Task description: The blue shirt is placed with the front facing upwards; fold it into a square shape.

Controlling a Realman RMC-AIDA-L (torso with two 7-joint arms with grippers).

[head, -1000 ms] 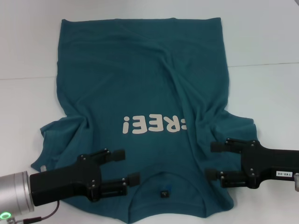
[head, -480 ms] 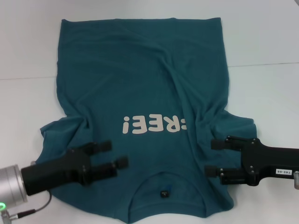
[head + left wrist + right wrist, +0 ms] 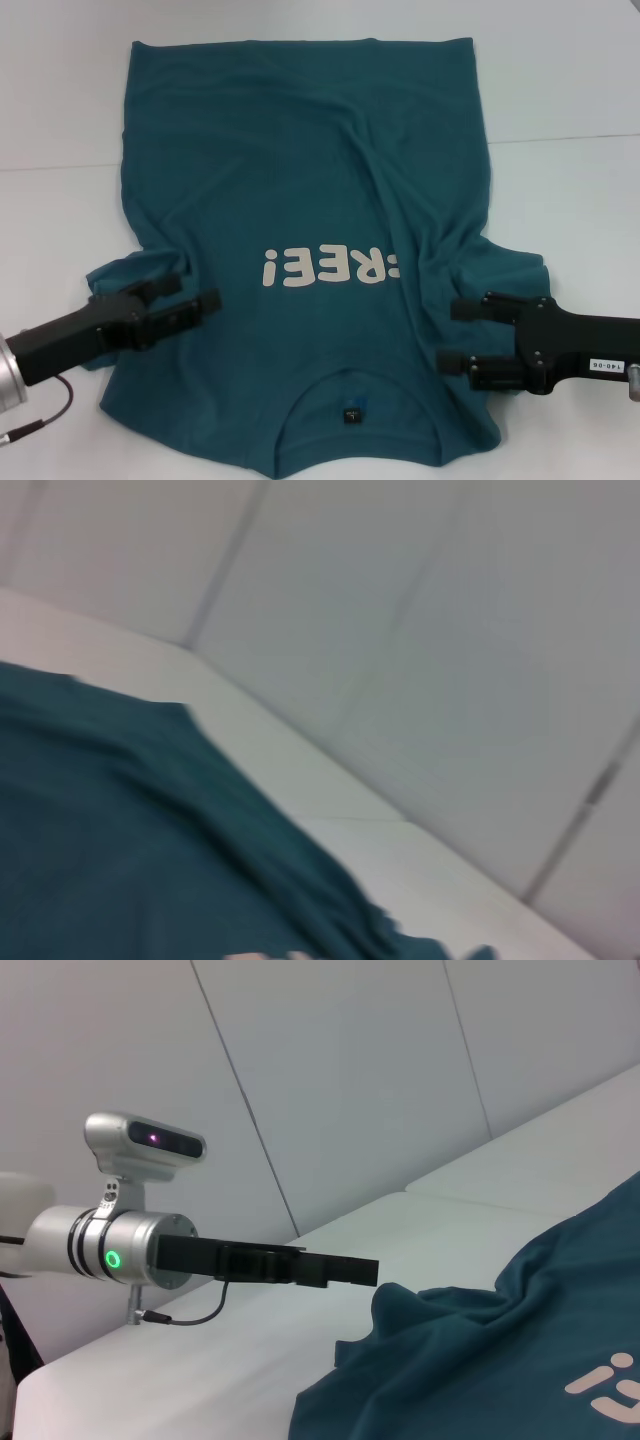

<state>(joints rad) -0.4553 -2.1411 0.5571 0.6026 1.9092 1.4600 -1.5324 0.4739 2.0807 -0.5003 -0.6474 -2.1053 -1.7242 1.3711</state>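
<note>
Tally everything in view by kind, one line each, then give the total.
Shirts: 1, the blue shirt, spread front up on the white table
Robot hands: 2, the left hand over the shirt's left sleeve, the right hand over the right sleeve, both open
Tables: 1
Total: 4

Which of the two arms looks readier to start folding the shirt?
Probably the left. Its open end effector sits right at the bunched left sleeve of the blue shirt. The right end effector, also open, hovers over the shirt's right shoulder area.
</note>
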